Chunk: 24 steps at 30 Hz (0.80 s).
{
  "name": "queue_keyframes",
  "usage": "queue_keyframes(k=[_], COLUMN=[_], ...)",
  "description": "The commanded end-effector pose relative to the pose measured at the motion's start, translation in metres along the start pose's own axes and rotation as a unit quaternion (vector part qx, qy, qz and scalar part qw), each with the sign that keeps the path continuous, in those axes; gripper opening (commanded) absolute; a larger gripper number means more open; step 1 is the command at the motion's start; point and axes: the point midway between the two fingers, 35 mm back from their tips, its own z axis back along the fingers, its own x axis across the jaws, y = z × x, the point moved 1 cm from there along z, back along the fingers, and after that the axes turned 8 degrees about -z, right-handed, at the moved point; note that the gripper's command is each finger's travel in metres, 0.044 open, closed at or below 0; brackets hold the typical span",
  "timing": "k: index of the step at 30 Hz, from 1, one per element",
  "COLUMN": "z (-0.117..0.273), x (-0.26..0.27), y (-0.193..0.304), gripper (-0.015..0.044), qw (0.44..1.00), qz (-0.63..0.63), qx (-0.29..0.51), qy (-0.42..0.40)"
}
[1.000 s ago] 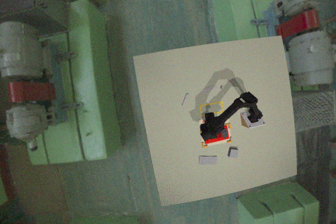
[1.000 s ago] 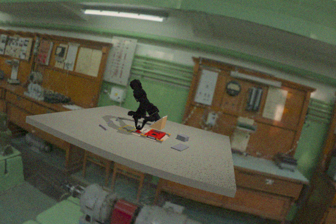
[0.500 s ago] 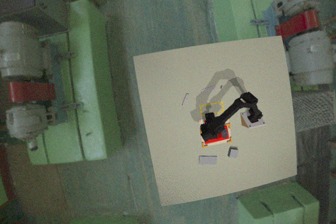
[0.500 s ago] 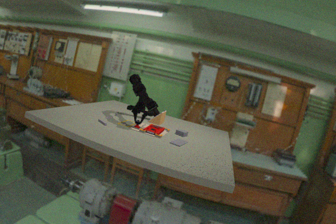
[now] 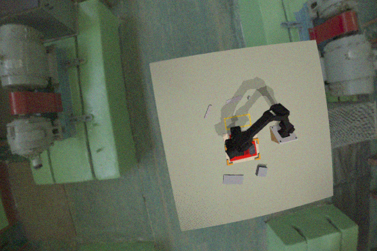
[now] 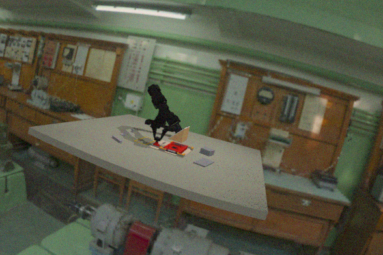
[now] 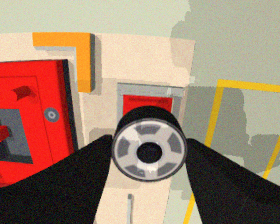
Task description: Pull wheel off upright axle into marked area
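The pale counter carries everything, with the black arm reaching from its base plate across to a cream board with orange corner marks. A red panel covers much of that board, just beside the spot where the end effector works. The yellow-outlined marked area lies right next to the board on the counter, partly under the arm's shadow. Close by the board sit a flat grey plate and a small grey block, and farther off a thin bent rod. The end effector is clamped on the wheel, one black finger pressing each side of its dark rim, the spoked grey face with its dark hub hole towards the wrist camera. The wheel sits over the board by a small red square; the axle itself is hidden beneath it.
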Motion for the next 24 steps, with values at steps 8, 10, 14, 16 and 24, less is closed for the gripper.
queue_keyframes(k=[8,10,14,16,24], z=[0.0043,0.005,0.0063,0.007,0.0096], x=[0.0006,0.0006,0.0006,0.0006,0.0007], y=[-0.0001,-0.0001,-0.0001,-0.0001,0.0], gripper=[0.0,0.0,0.0,0.0,0.0], qw=[1.0,1.0,1.0,1.0,1.0], qz=[-0.002,-0.002,-0.001,-0.001,-0.001], qx=[0.0,0.0,0.0,0.0,0.0], qy=[-0.002,-0.002,-0.002,-0.002,-0.002])
